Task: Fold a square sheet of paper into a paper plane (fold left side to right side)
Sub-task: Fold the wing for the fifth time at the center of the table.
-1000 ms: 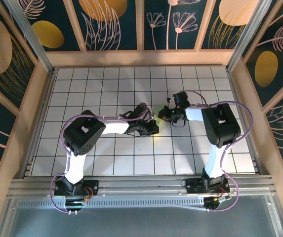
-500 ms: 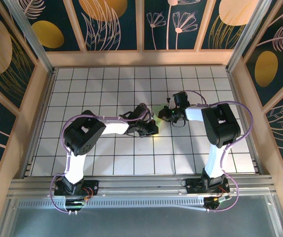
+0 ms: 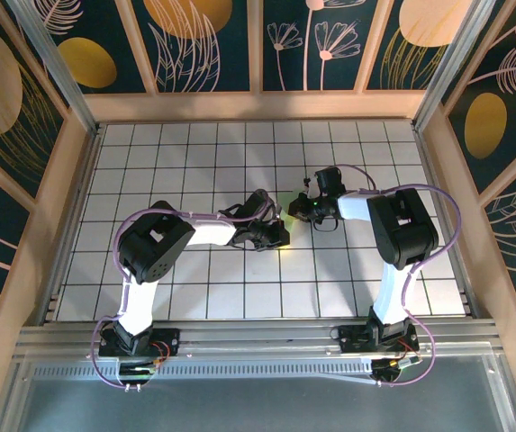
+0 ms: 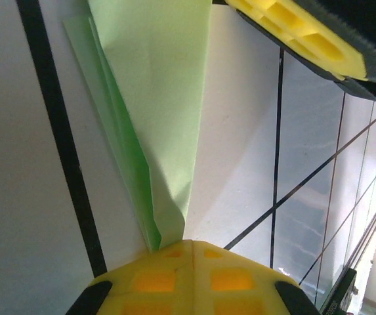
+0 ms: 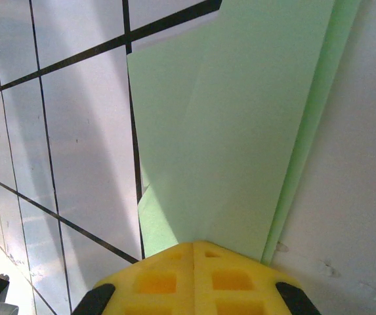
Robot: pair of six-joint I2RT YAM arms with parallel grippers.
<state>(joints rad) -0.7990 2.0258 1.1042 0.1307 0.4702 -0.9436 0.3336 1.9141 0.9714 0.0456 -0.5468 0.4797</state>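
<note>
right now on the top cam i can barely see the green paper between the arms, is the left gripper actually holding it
observer: yes, on the left wrist cam the left gripper is shut on the narrow pointed end of the folded green paper
operator: and the right one
observer: on its own wrist cam the right gripper is shut on the wider end
operator: single layer or already folded
observer: folded, a second layer's edge shows along one long side in both wrist views
</note>
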